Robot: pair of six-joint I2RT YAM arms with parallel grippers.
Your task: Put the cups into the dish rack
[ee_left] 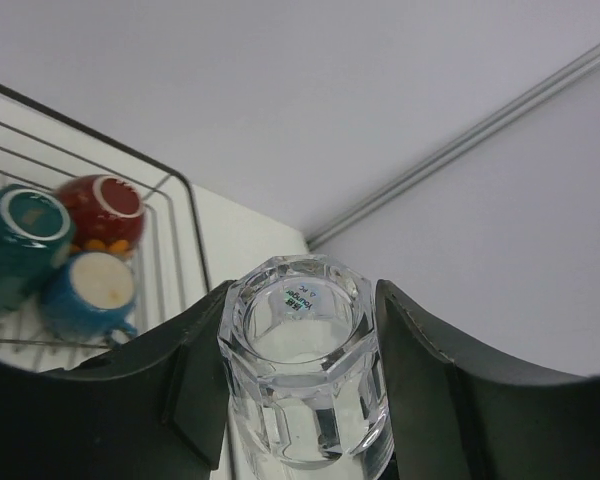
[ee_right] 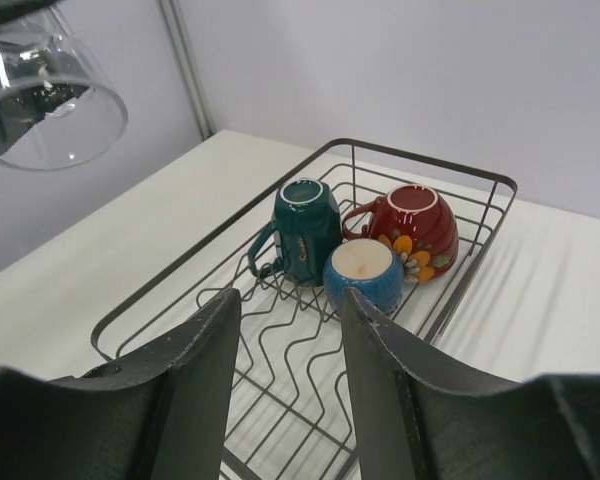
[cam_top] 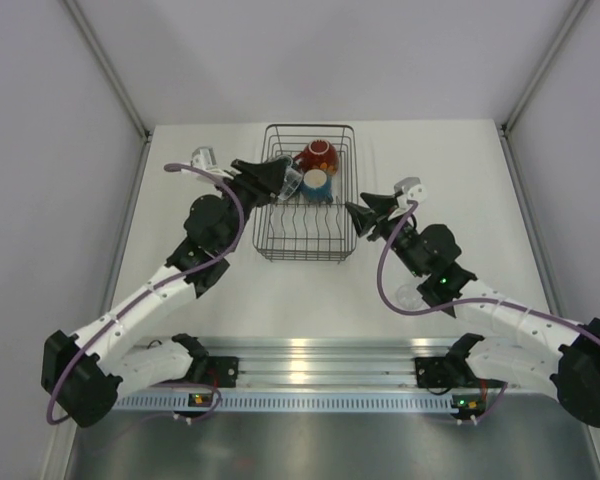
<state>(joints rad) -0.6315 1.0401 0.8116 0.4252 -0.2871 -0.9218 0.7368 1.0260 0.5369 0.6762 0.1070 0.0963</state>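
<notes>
White table (cam_top: 460, 290), 3 cups (ee_right: 362, 275) base-up in dish rack (cam_top: 300, 240), left hand (cam_top: 278, 180) pinching clear glass (ee_left: 305, 390) lengthwise, right hand (ee_right: 290, 300) spread

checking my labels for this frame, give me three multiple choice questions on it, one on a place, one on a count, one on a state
1. Where is the red cup?
A on a shelf
B in the dish rack
C on a plate

2. How many cups lie in the rack?
A one
B three
C five

3. What does the left gripper hold?
A nothing
B a spoon
C a clear glass

Answers:
1 B, it sits inside the wire walls.
2 B, the red cup, teal mug and blue cup.
3 C, the glass sits between its fingers.
</notes>
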